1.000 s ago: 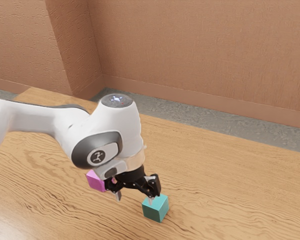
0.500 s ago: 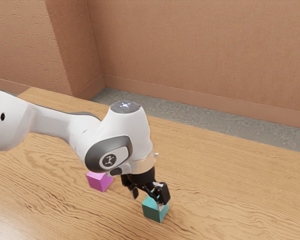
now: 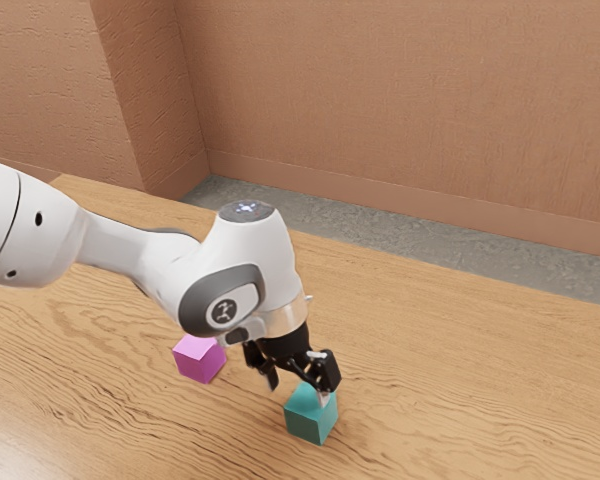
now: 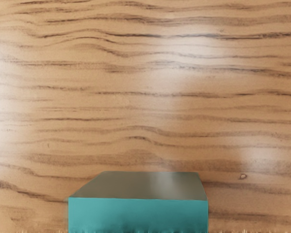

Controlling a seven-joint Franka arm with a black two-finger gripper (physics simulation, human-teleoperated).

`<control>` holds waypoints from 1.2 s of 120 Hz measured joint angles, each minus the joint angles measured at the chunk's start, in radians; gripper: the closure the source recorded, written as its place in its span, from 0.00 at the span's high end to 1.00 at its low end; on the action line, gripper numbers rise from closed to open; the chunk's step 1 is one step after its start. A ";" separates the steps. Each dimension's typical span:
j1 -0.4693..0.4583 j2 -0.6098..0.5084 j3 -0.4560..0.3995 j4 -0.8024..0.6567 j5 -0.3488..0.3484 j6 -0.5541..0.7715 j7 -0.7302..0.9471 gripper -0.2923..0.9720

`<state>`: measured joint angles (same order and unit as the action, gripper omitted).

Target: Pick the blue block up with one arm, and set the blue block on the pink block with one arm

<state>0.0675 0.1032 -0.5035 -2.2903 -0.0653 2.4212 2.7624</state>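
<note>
Blue-green block (image 3: 311,414) flat on the wooden tabletop (image 3: 460,340), all four sides free. Black gripper (image 3: 298,383) just above it, pointing down, fingers spread apart and holding nothing. One fingertip (image 3: 325,392) close over the block's far top edge, the other off to the block's ten o'clock side, over bare wood. Hard to tell whether that near fingertip touches the block or not.

Pink block (image 3: 200,358) also on the tabletop, at about ten o'clock from the blue-green block, near but not touching. White arm (image 3: 130,255) reaching in from nine o'clock in the exterior view.

From the hand's own camera: blue-green block (image 4: 138,206) right under the gripper, grainy tabletop (image 4: 145,73) stretching away past it.
</note>
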 joint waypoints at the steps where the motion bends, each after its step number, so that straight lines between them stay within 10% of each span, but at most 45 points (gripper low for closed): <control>1: 0.000 0.000 -0.001 0.001 0.000 0.001 -0.001 0.77; 53: -0.005 0.015 -0.011 -0.001 0.134 0.046 -0.020 0.77; 144: -0.004 0.114 -0.014 0.024 0.171 0.104 0.000 0.77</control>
<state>0.0631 0.2173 -0.5178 -2.2661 0.1057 2.5254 2.7620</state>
